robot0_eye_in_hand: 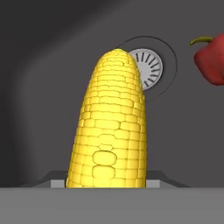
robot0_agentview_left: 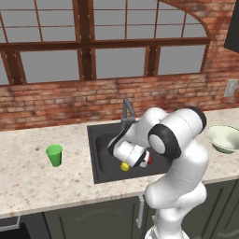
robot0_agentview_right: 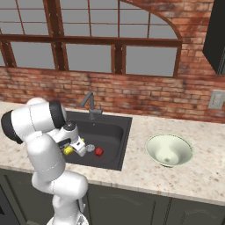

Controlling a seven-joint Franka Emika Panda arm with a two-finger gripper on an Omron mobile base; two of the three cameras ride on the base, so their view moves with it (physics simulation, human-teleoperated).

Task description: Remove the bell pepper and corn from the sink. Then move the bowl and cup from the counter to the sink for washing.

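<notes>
Yellow bumpy-kernelled corn cob rises between the pincer's two sides in the hand view, apparently gripped, over the dark grey rectangular sink. Its tip overlaps the round silver drain. Beside that drain lies the glossy red bell pepper, apart from the cob.
</notes>
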